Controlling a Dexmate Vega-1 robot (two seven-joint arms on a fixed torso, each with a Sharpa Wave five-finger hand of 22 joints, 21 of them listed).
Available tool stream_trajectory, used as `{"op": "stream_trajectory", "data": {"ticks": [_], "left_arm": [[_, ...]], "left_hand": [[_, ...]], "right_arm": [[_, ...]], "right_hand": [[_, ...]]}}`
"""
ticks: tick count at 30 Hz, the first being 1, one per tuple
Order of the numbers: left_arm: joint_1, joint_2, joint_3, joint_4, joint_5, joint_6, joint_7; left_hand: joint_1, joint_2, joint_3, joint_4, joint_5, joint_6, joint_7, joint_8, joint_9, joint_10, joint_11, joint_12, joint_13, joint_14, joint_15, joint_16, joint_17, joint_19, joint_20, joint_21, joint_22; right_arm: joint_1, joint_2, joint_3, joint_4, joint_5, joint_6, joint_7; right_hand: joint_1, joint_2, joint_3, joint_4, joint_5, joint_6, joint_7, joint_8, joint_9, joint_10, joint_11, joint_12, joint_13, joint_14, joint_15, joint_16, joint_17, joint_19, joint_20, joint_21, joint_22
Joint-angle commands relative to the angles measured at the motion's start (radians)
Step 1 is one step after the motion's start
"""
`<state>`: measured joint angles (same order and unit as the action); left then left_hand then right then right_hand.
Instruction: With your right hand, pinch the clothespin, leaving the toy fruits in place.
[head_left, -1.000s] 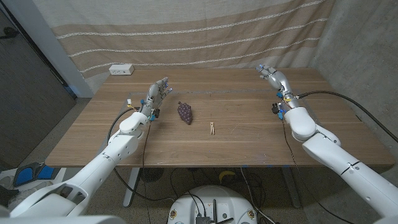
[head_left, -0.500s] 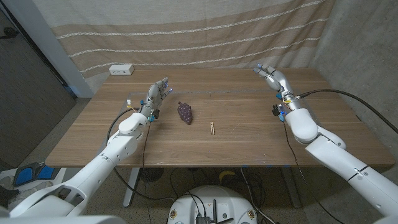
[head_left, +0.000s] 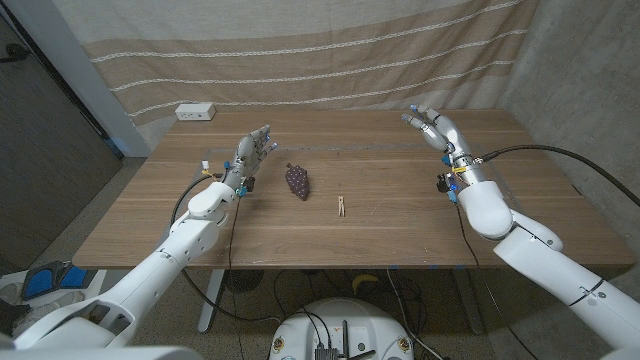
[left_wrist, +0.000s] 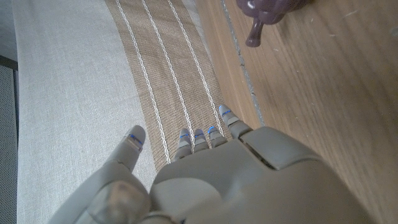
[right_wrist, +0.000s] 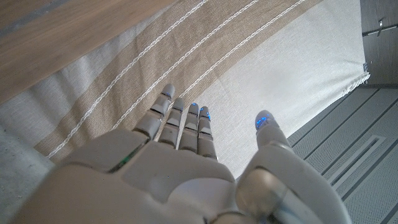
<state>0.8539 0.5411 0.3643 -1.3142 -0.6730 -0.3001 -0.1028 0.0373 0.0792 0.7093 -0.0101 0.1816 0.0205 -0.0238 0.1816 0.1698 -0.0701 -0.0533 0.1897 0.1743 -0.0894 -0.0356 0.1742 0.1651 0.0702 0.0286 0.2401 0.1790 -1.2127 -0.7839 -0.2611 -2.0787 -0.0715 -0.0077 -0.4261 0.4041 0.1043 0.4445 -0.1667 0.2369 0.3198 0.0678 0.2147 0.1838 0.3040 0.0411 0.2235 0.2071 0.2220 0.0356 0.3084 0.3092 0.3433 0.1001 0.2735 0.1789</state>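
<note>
A small wooden clothespin (head_left: 343, 207) lies on the wooden table (head_left: 400, 230) near its middle. A purple toy grape bunch (head_left: 297, 180) sits just left of it and also shows as the grape bunch (left_wrist: 270, 15) in the left wrist view. My right hand (head_left: 434, 127) is raised over the table's far right, fingers apart and holding nothing, well away from the clothespin. My left hand (head_left: 254, 150) is up at the left of the grapes, fingers spread, empty. The wrist views show my right hand (right_wrist: 186, 174) and my left hand (left_wrist: 205, 174) from behind, fingers extended.
A white power strip (head_left: 196, 112) lies at the table's far left corner. A striped curtain (head_left: 300, 50) hangs behind the table. Black cables (head_left: 560, 160) run along the right arm.
My right hand has drifted slightly left and toward me over the table's far right. The left hand, grapes and clothespin have stayed put.
</note>
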Motion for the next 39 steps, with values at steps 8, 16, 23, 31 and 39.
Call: {"op": "stream_trajectory", "data": {"ticks": [8,16,23,31,39], "left_arm": [[-0.001,0.004,-0.005,0.024,-0.013,-0.026,-0.046],[-0.014,-0.002,-0.001,0.045,-0.013,-0.042,-0.070],[-0.016,-0.003,-0.002,0.048,-0.015,-0.047,-0.076],[-0.014,-0.006,-0.004,0.052,-0.022,-0.048,-0.081],[-0.015,-0.006,-0.003,0.061,-0.024,-0.053,-0.091]], "left_hand": [[-0.002,0.059,0.004,-0.005,0.006,0.009,-0.005,0.001,0.004,-0.002,0.003,0.003,0.004,0.000,-0.002,0.003,0.005,0.009,-0.003,-0.004,0.004],[-0.002,0.059,0.005,-0.005,0.006,0.014,-0.003,0.003,0.004,0.000,0.003,0.004,0.004,0.000,-0.002,0.004,0.006,0.011,-0.003,-0.005,0.004],[-0.002,0.059,0.005,-0.005,0.006,0.021,-0.007,0.005,0.003,0.000,0.005,0.004,0.004,0.001,-0.002,0.004,0.005,0.012,-0.003,-0.006,0.004],[-0.002,0.060,0.005,-0.005,0.006,0.039,-0.009,0.010,0.003,0.002,0.006,0.004,0.004,0.002,-0.001,0.004,0.005,0.013,-0.001,-0.007,0.004],[-0.002,0.060,0.005,-0.005,0.006,0.044,-0.010,0.010,0.004,0.003,0.007,0.005,0.004,0.003,-0.002,0.004,0.006,0.014,0.002,-0.008,0.004]], "right_arm": [[-0.073,0.001,-0.005,-0.136,-0.118,-0.122,-0.022],[-0.088,0.005,-0.020,-0.179,-0.180,-0.175,-0.033],[-0.086,0.011,-0.053,-0.202,-0.251,-0.212,-0.046],[-0.088,0.055,-0.103,-0.215,-0.365,-0.253,-0.117],[-0.078,0.091,-0.164,-0.244,-0.510,-0.379,-0.137]], "right_hand": [[0.002,0.001,-0.001,0.004,0.005,0.016,-0.002,0.000,0.003,0.012,-0.005,0.004,0.004,0.012,-0.001,0.011,0.006,0.014,0.004,-0.003,0.006],[0.010,-0.008,-0.003,-0.001,0.005,0.033,-0.012,0.004,0.003,0.017,-0.021,0.003,0.004,0.020,-0.009,0.015,0.008,0.023,0.008,-0.002,0.007],[0.046,-0.019,0.003,-0.015,0.006,0.064,-0.021,0.014,0.005,0.032,-0.037,0.005,0.005,0.039,-0.033,0.023,0.010,0.049,0.012,0.004,0.007],[0.193,-0.087,0.010,-0.023,-0.025,0.151,-0.028,0.038,0.010,0.103,-0.056,0.020,0.010,0.130,-0.083,0.063,0.017,0.180,0.048,0.038,0.006],[0.270,-0.145,-0.006,-0.016,-0.050,0.207,-0.055,0.062,0.018,0.167,-0.091,0.040,0.026,0.197,-0.127,0.103,0.035,0.199,0.070,0.036,0.009]]}}
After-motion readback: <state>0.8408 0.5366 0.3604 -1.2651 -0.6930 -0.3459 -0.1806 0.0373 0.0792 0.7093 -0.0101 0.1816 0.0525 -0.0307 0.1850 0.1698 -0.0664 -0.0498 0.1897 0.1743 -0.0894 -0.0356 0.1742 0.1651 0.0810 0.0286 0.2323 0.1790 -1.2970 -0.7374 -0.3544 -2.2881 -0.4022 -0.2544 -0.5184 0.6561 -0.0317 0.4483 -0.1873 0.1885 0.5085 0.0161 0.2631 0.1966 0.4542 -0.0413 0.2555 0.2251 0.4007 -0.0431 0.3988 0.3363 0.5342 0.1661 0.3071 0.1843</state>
